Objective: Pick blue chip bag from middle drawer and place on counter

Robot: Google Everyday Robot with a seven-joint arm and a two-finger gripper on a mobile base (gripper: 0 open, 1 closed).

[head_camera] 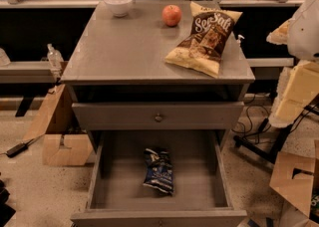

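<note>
1. Counter [124, 47]: broad grey cabinet top, centre to upper part of frame. Large bare area on its left half, open for the placing. Nothing of the task stood on it yet.
2. Middle drawer [119, 186]: pulled fully out, lower centre. Grey floor bare but for one item. Its front was cut off by the bottom edge of the frame.
3. Closed drawer front [114, 116]: above the open drawer, small round knob at its centre.
4. Robot arm [299, 86]: pale, blocky segments at the right edge, well apart from drawer and counter, partly cut off.
5. Gripper: among those segments, near the right edge. It was parted. It held nothing that showed.
6. Sea Salt bag [204, 39]: large, yellow and brown, lying on the counter's right side.
7. Blue chip bag [158, 171]: small, crumpled, dark blue, lying flat near the middle of the drawer floor, clear of the walls. Lettering unreadable.
8. White bowl [118, 3]: counter, upper left.
9. Apple [171, 15]: counter, just left of the large bag.

Progress, as judged: drawer open, bag untouched. Reaching, grasping, lifting and placing all remained
</note>
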